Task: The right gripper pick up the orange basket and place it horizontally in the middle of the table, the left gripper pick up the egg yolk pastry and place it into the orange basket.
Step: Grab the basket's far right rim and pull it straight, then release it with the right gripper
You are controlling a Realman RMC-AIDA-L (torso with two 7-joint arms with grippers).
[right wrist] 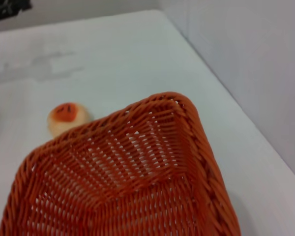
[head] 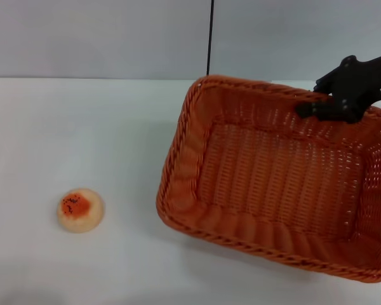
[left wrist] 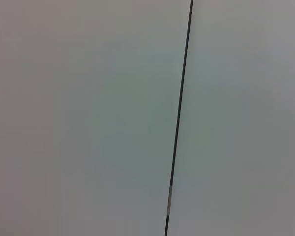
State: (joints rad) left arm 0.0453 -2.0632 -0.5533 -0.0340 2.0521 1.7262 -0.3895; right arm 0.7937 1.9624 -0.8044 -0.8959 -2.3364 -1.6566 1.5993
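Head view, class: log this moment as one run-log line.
right gripper: gripping orange basket far rim, basket tilted | egg yolk pastry: on table, outside basket | left gripper: out of view

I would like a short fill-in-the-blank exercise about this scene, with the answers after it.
1. The right gripper grips the far rim of the ____ basket.
2. The pastry lies on the ____, outside the basket.
3. Inside, the basket holds ____.
4. In the head view, the pastry is on the basket's ____ side.

Missing words: orange; table; nothing; left
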